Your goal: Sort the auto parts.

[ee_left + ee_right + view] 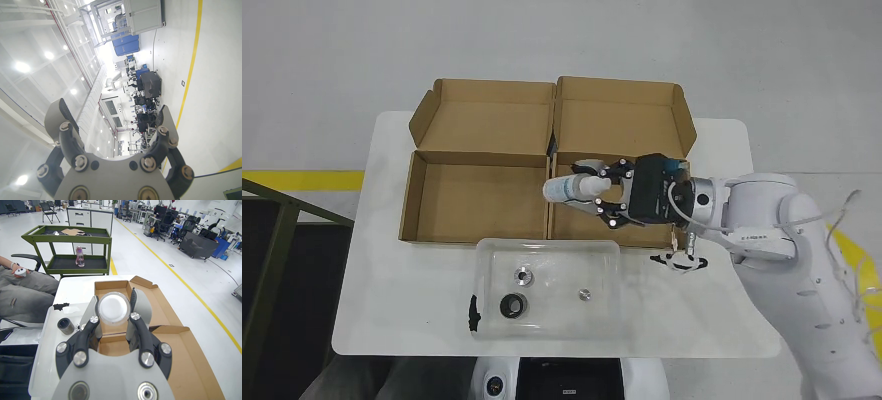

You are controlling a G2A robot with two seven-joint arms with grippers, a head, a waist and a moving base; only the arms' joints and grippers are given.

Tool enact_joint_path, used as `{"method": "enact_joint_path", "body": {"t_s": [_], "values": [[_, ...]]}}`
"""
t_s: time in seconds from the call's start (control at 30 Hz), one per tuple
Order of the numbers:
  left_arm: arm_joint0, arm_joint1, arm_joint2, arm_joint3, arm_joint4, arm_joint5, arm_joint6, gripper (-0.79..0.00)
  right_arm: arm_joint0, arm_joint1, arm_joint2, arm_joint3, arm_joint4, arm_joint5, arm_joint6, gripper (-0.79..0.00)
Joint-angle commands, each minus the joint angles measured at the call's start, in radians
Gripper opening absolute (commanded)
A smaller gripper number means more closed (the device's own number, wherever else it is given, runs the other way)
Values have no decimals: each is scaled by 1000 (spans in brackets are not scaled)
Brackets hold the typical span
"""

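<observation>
Right jaws clamped on a white cylindrical plastic bottle, gripped on both sides and held lying sideways. Bottle sits over the near-left part of the right open brown cardboard box, its far end reaching over the walls where that box meets the left open brown cardboard box. Held well clear of the box floor.

Left jaws apart, nothing between them, pointed roughly level across the hall, away from the desk.

Both boxes side by side on the white desk, lids folded back. Just in front of them: a clear plastic tray. In the tray:
- a black cylindrical metal sleeve, near the front left
- a small silver flanged fitting, just behind the sleeve
- a small silver round piece, apart, to the right
- a flat black scrap, at the left rim
</observation>
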Motion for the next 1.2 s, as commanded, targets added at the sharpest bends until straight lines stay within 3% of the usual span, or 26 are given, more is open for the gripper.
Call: {"method": "enact_joint_path", "body": {"t_s": [0.0, 0.53, 0.9, 1.17], "values": [[0, 0, 0, 0, 0, 0, 0, 0, 8, 0, -6, 23, -1, 0, 8, -785], [0, 0, 0, 0, 0, 0, 0, 0, 102, -18, -125, 269, -43, -1, 32, -785], [0, 0, 0, 0, 0, 0, 0, 0, 196, -51, -261, 446, -142, 5, 53, -785], [0, 0, 0, 0, 0, 0, 0, 0, 260, -83, -334, 607, -143, 0, 6, -785]]}}
